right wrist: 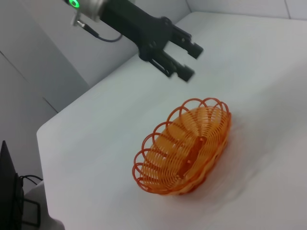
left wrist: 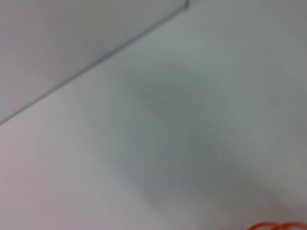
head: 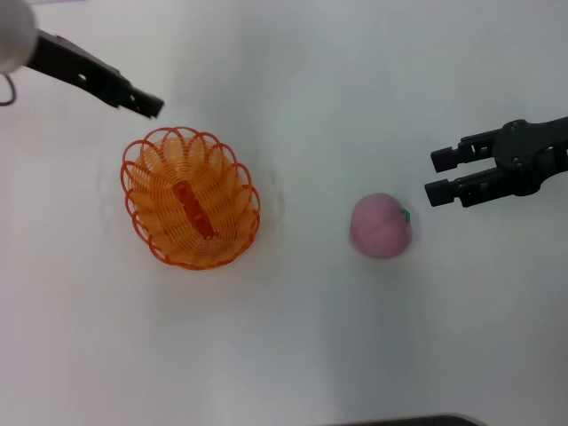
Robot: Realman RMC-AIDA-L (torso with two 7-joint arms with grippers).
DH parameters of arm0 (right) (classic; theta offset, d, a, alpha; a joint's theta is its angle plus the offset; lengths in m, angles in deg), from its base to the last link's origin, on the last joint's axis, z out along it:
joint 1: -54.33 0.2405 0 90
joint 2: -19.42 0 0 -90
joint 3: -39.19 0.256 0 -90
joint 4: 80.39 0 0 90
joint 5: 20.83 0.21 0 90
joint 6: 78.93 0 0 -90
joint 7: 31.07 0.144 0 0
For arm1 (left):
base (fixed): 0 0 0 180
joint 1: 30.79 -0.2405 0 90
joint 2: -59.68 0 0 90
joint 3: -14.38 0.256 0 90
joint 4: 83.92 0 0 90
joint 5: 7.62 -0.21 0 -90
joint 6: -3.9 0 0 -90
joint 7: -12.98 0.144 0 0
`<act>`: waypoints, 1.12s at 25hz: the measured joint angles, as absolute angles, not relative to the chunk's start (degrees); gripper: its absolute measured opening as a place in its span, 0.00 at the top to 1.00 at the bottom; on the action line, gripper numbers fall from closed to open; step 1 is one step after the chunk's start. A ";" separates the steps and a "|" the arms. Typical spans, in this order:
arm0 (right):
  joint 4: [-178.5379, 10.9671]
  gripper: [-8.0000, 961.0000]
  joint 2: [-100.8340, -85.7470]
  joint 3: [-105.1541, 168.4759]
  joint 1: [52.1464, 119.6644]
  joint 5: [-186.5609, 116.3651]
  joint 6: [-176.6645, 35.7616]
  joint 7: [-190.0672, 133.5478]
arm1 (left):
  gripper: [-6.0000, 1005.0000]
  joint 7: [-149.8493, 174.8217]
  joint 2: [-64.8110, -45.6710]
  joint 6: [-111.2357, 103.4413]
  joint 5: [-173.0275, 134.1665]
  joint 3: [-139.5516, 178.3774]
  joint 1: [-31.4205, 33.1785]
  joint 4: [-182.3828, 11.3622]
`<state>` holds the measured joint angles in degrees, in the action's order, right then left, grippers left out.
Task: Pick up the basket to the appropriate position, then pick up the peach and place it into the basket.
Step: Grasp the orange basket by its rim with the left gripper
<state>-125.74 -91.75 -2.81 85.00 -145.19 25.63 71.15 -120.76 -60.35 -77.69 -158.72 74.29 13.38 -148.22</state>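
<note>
Orange wire basket [head: 191,198] sits on your white table [head: 293,346], just beside the left gripper [head: 153,104] (jaws parted, holding nothing). The pink peach [head: 381,225] lies near your right gripper [head: 437,175], likewise spread and empty.

The basket [head: 191,197] is orange, an openwork of looped wire with a scalloped rim; the peach [head: 381,225] is pink with a small green mark; both grippers, left gripper [head: 151,105] and right gripper [head: 437,175], are black; the table [head: 293,346] is plain white
</note>
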 joint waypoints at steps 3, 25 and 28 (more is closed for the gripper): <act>-125.74 0.18 -91.87 -2.85 85.28 -145.19 25.46 71.14 | 0.19 -121.76 -62.58 -76.50 -167.32 76.32 16.12 -146.05; -125.61 0.18 -92.49 -2.91 85.35 -145.19 24.15 70.87 | 0.40 -123.43 -63.44 -69.02 -171.36 77.50 19.77 -133.48; -125.74 0.18 -92.49 -2.91 85.35 -145.19 24.15 70.98 | 0.51 -123.43 -63.50 -69.01 -171.36 77.70 19.71 -133.32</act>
